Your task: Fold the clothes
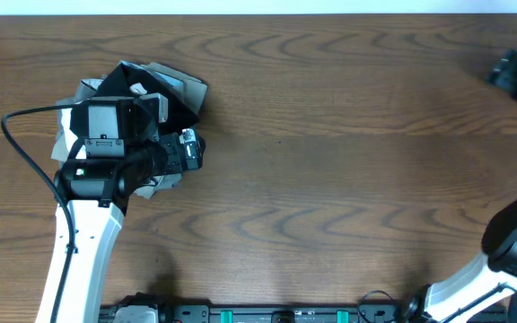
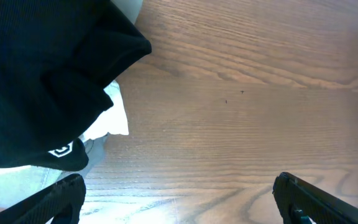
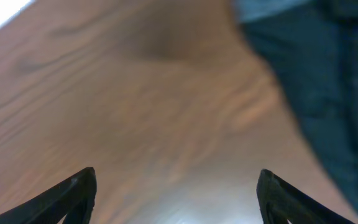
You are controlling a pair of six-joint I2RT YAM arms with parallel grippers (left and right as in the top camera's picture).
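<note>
Progress: folding is not yet starting; the table (image 1: pixel 330 179) middle is lying bare
Leggings (image 3: pixel 334 87): probably the dark blurred cloth beside the right gripper (image 3: pixel 176 199), whose fingers are standing wide and holding nothing
Left gripper (image 2: pixel 179 202): hovering high beside the garment pile (image 1: pixel 164 90), fingers spreading wide, gripping nothing

Blurred dark fabric (image 3: pixel 328 93), perhaps the clothes
</note>
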